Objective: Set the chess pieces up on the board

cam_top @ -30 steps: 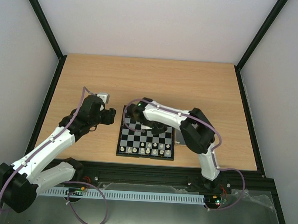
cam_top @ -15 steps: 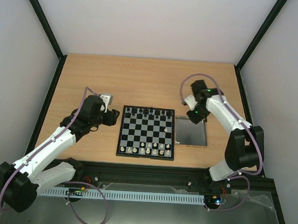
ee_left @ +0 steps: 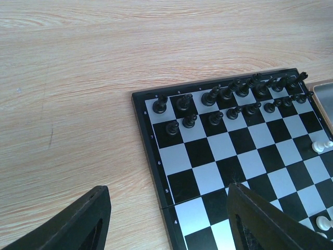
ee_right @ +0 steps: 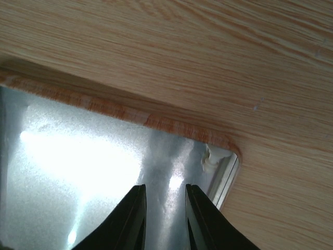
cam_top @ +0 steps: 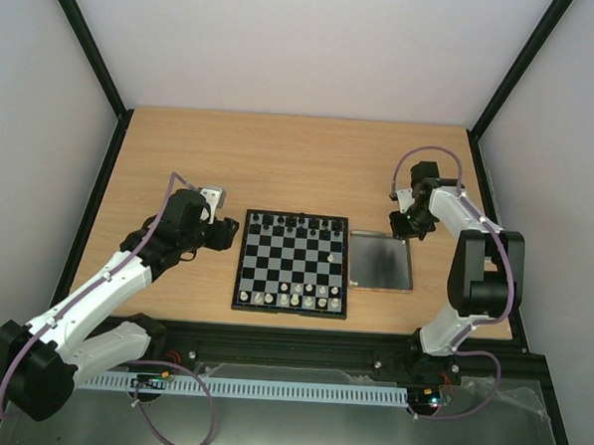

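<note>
The left gripper [ee_left: 166, 191], jaws spread wide and empty, hung over the board's [ee_left: 149, 140] left edge, its near rows holding cream-white chess pieces [cam_top: 295, 300], while the right gripper [ee_right: 165, 190], fingers narrowly parted around nothing, hovered above the metal tray [ee_right: 78, 166], one cream-white piece [ee_right: 209, 159] in its corner.

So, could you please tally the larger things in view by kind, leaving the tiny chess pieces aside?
Chessboard: 1
Metal tray: 1
Robot arms: 2 (left arm, right arm)
Total: 4
</note>
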### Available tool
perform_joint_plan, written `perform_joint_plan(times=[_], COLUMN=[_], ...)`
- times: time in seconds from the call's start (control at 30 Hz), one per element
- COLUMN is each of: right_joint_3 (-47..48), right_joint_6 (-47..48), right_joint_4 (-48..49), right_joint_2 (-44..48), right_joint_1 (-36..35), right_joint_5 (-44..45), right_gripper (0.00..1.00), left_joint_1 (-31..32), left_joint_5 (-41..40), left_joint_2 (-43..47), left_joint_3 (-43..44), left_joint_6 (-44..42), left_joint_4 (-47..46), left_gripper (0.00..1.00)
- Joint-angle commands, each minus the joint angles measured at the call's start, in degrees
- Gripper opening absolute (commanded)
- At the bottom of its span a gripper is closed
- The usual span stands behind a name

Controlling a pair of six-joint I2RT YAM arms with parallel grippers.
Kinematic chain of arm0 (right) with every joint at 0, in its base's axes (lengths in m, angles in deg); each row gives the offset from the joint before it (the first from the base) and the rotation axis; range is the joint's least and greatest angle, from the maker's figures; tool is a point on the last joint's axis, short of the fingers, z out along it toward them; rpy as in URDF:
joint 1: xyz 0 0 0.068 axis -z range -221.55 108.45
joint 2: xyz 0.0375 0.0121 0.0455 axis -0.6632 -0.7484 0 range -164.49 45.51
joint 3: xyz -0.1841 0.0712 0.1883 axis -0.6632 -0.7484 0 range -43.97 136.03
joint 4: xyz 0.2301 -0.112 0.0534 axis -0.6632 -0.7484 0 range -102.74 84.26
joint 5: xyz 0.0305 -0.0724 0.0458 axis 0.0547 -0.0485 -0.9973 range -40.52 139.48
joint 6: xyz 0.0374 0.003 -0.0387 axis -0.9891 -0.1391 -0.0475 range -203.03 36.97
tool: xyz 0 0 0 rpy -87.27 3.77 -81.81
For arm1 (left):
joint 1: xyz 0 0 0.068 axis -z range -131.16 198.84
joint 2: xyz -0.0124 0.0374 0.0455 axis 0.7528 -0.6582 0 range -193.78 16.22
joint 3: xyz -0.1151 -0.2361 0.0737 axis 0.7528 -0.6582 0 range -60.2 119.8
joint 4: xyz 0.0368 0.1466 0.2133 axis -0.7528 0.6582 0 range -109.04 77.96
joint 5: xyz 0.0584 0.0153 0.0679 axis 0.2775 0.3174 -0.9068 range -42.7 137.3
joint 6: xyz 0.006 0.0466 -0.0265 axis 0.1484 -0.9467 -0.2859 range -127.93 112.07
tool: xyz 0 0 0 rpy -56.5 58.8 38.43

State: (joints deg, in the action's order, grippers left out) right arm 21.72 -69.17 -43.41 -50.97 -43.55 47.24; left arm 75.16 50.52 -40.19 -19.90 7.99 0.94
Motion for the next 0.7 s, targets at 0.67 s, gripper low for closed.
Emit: perform_joint_plan(times=[0.67], right_joint_3=[-3.05], right_joint_6=[-5.52], right_joint_4=[4.50], right_joint_2=[-5.96], right_joint_1=[0.08], right_joint_5=[9.36], right_gripper=[0.23], left_joint_1=[-0.14], left_joint_5=[0.88], left_joint_2=[-0.09], left_joint_3=[-0.39], left_joint_6=[-0.45], left_joint_4=[-0.90], left_gripper=[0.65])
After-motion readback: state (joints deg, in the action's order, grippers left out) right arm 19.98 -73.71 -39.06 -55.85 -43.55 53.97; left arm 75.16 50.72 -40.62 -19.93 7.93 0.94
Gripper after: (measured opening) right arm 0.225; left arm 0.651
